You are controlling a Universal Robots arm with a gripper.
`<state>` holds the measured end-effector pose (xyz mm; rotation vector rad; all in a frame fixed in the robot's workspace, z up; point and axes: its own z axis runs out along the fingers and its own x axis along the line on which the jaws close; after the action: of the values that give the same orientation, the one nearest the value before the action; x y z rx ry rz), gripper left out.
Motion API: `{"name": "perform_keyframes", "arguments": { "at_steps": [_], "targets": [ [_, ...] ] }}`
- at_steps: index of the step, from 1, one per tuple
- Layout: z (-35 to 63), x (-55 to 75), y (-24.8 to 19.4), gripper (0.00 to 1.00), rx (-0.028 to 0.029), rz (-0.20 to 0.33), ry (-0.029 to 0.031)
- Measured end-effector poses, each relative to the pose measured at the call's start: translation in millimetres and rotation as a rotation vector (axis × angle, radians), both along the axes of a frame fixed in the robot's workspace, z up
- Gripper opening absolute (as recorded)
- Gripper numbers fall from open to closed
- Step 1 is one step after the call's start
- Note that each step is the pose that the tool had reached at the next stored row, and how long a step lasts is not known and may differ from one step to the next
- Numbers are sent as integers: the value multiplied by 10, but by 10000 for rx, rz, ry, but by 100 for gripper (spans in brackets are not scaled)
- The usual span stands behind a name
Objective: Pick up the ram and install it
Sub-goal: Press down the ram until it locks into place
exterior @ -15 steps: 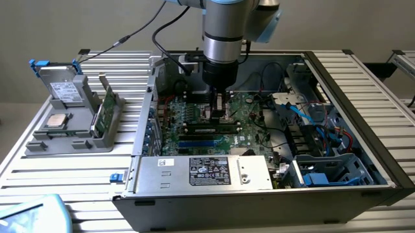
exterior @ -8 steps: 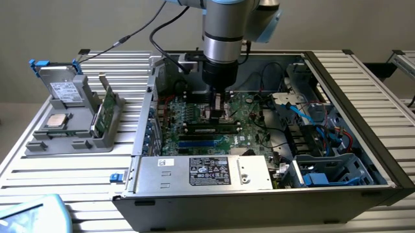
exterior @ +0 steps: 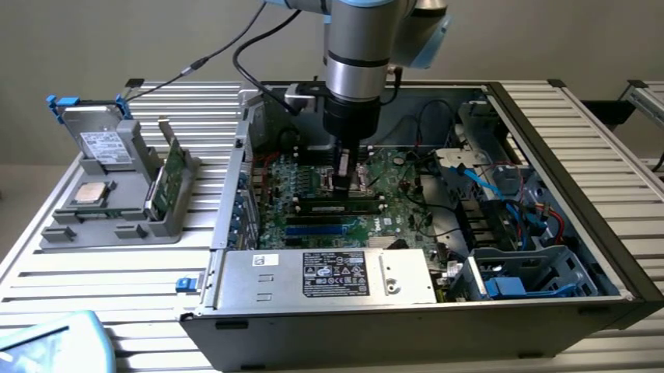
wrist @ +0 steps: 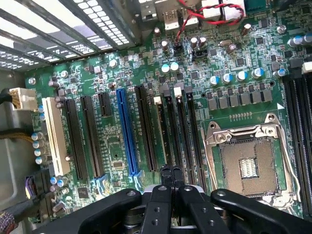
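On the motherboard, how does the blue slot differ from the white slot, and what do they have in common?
Colour: the blue slot is bright blue, the white slot is cream white. Width: the white slot looks broader than the blue slot. Place: the blue slot lies between black slots, while the white slot ends the row, beside a line of capacitors. Both are empty, run parallel and sit on the green motherboard.

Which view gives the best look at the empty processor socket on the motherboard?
The wrist view: the processor socket lies open with its metal frame and contact field plain, beside the shut gripper. In the exterior view the gripper and the arm stand over that part of the motherboard, so the socket cannot be made out.
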<state>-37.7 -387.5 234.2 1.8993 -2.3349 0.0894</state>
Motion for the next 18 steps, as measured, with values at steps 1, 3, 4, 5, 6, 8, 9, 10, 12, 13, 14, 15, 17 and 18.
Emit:
{"name": "perform_keyframes", "arguments": {
  "at_steps": [1, 3, 4, 5, 6, 8, 9, 10, 12, 13, 14, 15, 17, 18],
  "targets": [
    [0, 0, 0, 11, 0, -137, 0],
    [0, 0, 0, 11, 0, -406, -1],
    [0, 0, 0, 11, 0, -549, -2],
    [0, 0, 0, 11, 0, -685, -3],
    [0, 0, 0, 11, 1, -820, -4],
    [0, 0, 0, 11, 1, -1095, -5],
    [0, 0, 0, 11, 0, -1236, -5],
    [0, 0, 0, 11, 0, -1366, -5],
    [0, 0, 0, 11, 0, -1640, -6],
    [0, 0, 0, 11, 0, -1789, -6],
    [0, 0, 0, 11, 0, -1928, -6],
    [0, 0, 0, 11, 1, -2073, -7],
    [0, 0, 0, 11, 0, -2358, -6],
    [0, 0, 0, 11, 0, -2498, -7]
  ]
}}
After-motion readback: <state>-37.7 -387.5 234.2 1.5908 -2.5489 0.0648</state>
